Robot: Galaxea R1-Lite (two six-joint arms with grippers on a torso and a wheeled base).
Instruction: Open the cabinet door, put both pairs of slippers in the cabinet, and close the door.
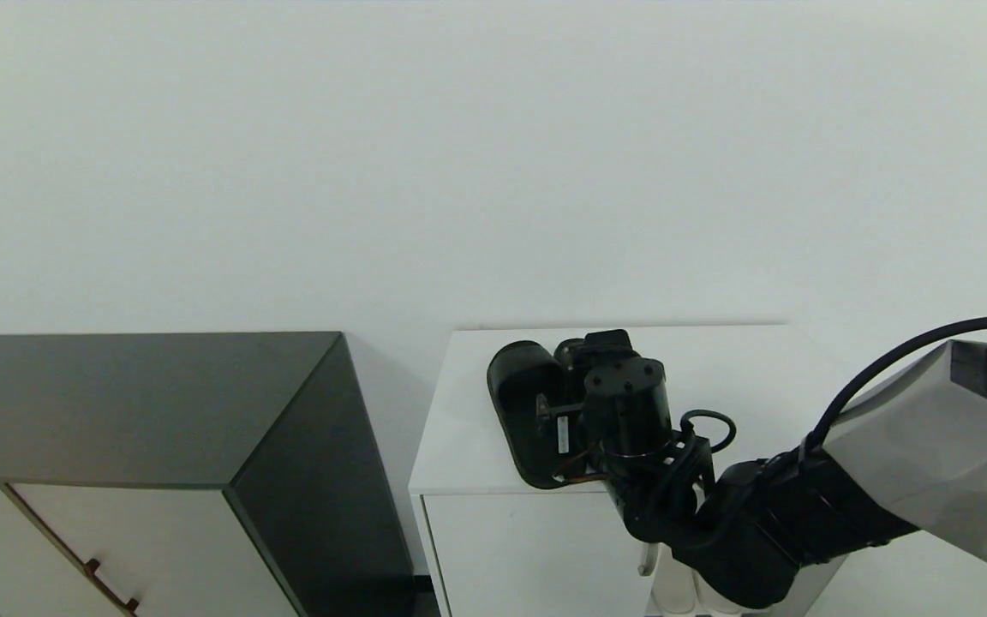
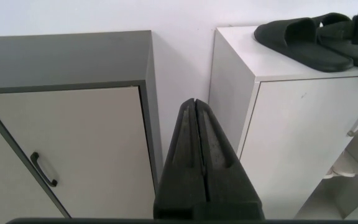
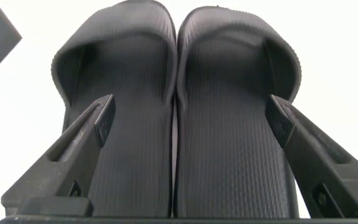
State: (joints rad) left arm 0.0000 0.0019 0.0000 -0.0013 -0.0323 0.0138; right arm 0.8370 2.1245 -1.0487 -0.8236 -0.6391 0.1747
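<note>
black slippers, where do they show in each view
Head view: black slippers on the white cabinet top, partly behind the right arm.
Left wrist view: slippers on that cabinet's top, beyond the shut left gripper.
Right wrist view: slippers side by side between the open right gripper fingers.
Shared landmark: the white cabinet top.

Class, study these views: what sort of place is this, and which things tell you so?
Probably a home hallway or a mock-up of one: dark slippers sit on a white cabinet, beside a grey-topped cabinet, against a plain white wall.
</note>
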